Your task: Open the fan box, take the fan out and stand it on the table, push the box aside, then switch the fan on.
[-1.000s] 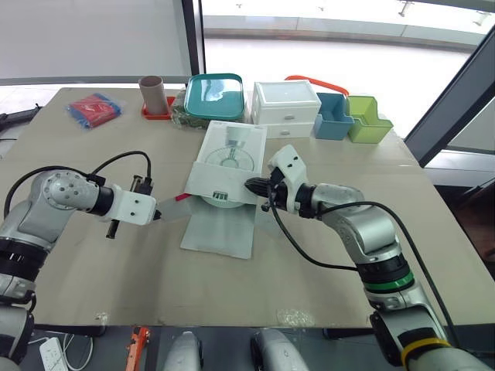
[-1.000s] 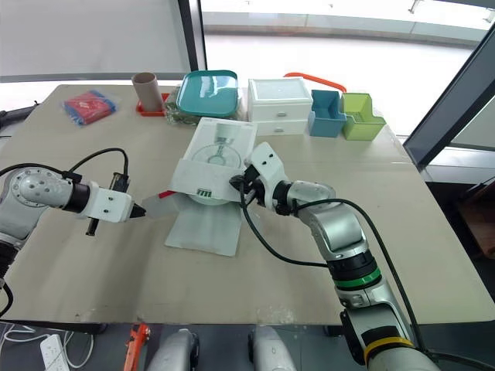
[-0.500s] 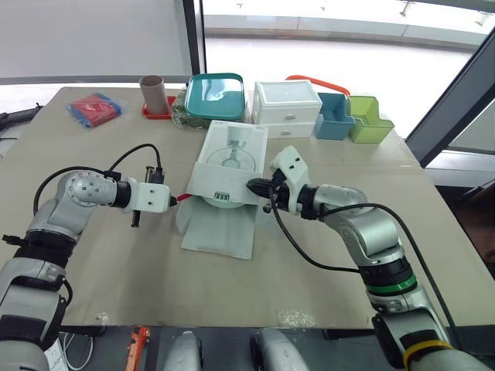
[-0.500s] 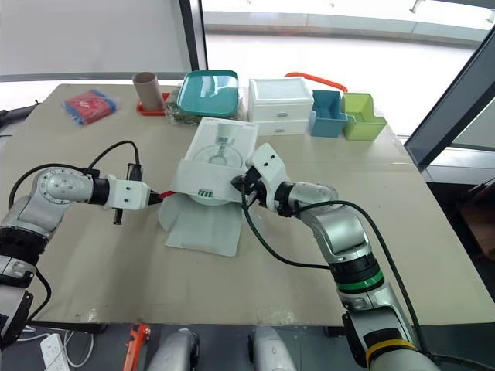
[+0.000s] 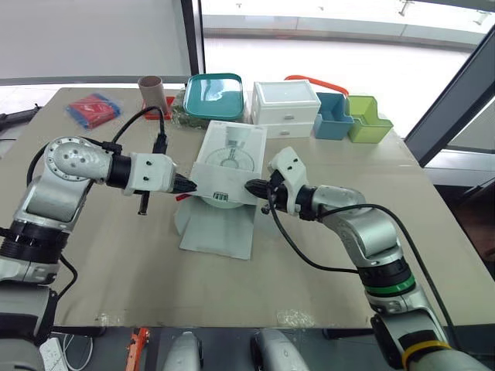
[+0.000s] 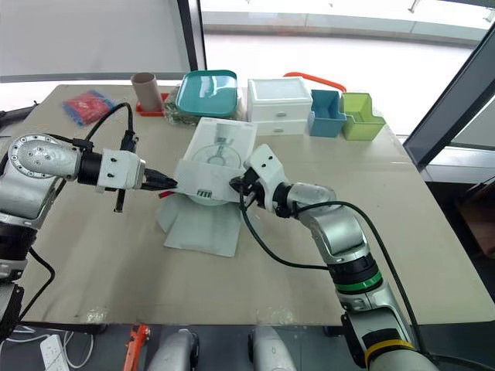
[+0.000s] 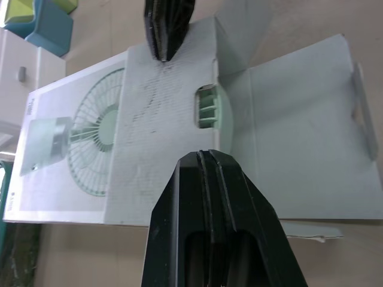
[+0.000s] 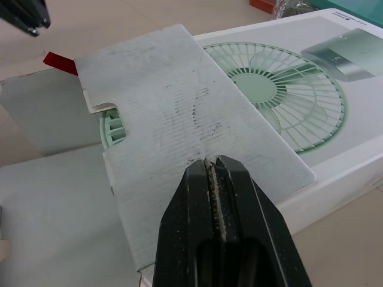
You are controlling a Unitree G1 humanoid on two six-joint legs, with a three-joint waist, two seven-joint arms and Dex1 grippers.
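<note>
Left eye view: mid-table [image 5: 93, 255], fan box [image 5: 230, 151] lying flat, printed face up. Across its 6 o'clock end, a raised end flap [image 5: 220, 185]; further toward 6, wide lid panel [image 5: 220, 228] spread flat on the tabletop. Left gripper [image 5: 189, 185] closed tight, tips at the flap's 9 o'clock end. Right gripper [image 5: 249, 186] likewise closed, nothing pinched, tips at the flap's 3 o'clock end. Through a notch in the flap, pale green fan [image 8: 111, 125] inside the box. Beyond the box at 12 o'clock, teal container [image 5: 214, 94] and white drawer unit [image 5: 286, 103].
</note>
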